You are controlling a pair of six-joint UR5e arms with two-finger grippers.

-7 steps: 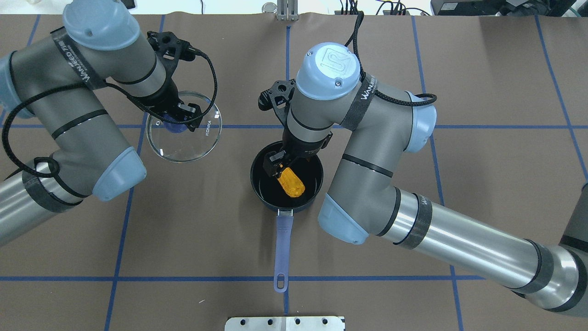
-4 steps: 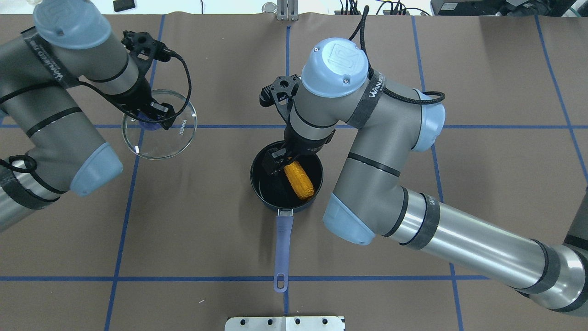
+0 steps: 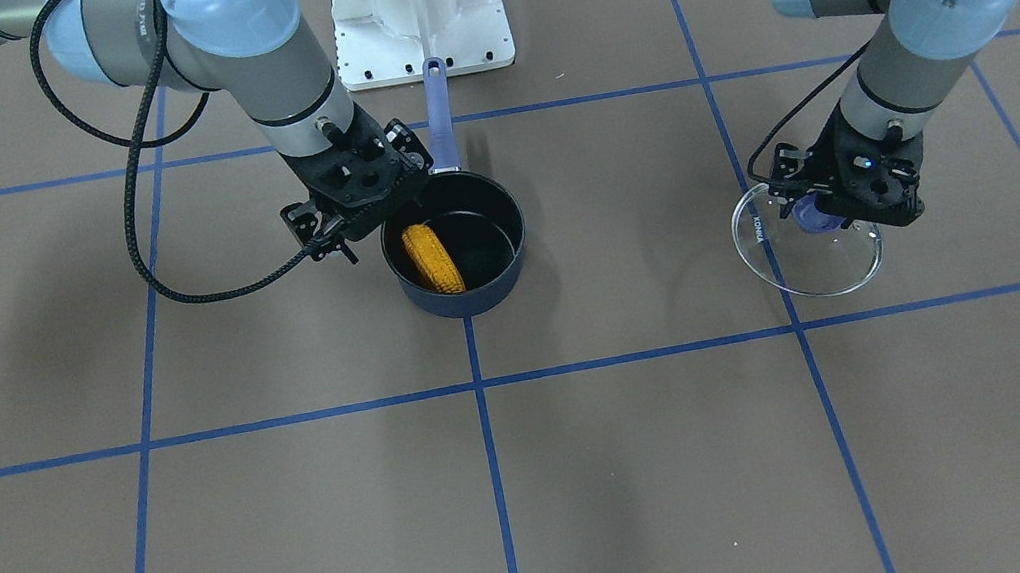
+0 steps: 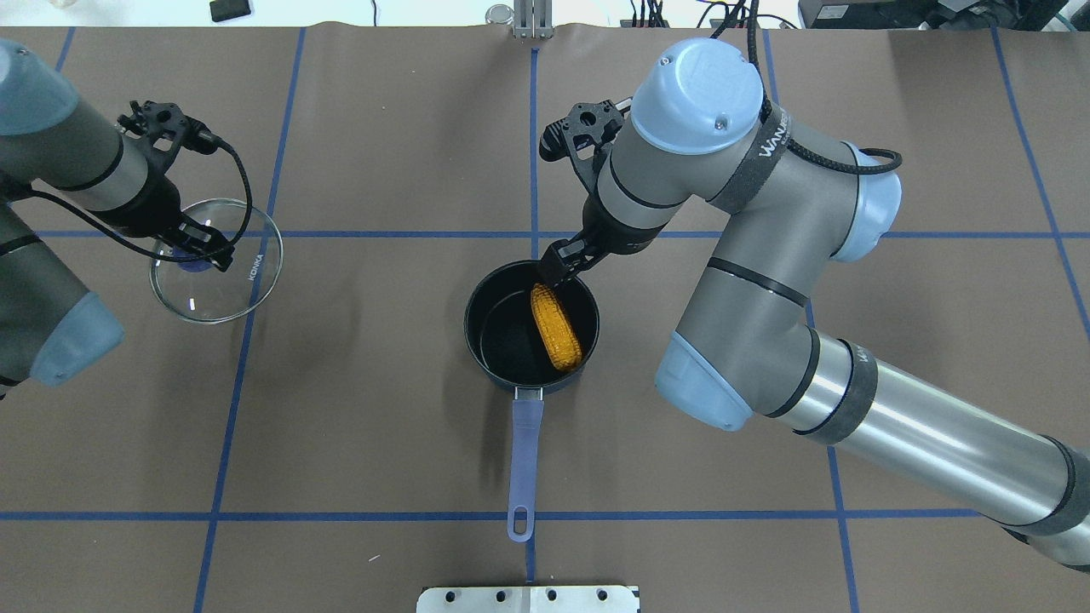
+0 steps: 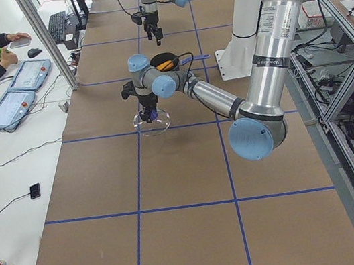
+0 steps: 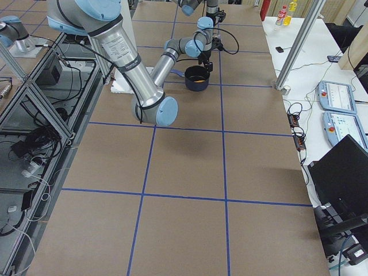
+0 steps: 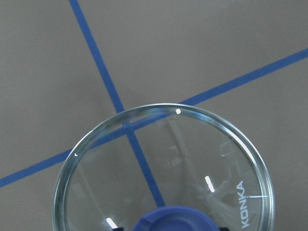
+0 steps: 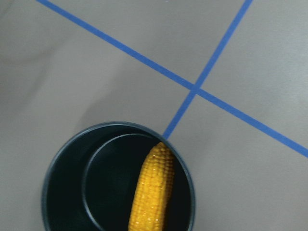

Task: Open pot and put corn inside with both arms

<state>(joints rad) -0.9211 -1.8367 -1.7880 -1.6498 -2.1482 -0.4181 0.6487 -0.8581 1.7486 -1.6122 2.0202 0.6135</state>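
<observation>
My right gripper (image 4: 558, 262) hung above the pot (image 4: 498, 340), over its far rim, jaws apart & holding nothing. The corn (image 4: 555, 327) lay loose inside the pot, 1 cob, along the wall on the pot's right side, its far end up by the rim. The pot sat open on the table (image 4: 383, 409), w/ its handle (image 4: 524, 460) pointing straight back twd my base. The right wrist cam looked down into the pot: black inside, corn bright yellow-orange against it.

My left gripper (image 4: 194, 254) was clamped on the knob (image 7: 175, 219) of the lid (image 4: 230, 289), well apart from the pot, off to the pot's left. The lid looked a bit tilted in the front cam; I couldn't tell whether its edge touched the table. "KONKA" showed in white on the glass. Thru the lid, 2 blue tape lines (image 7: 96, 53) crossed beneath it.
</observation>
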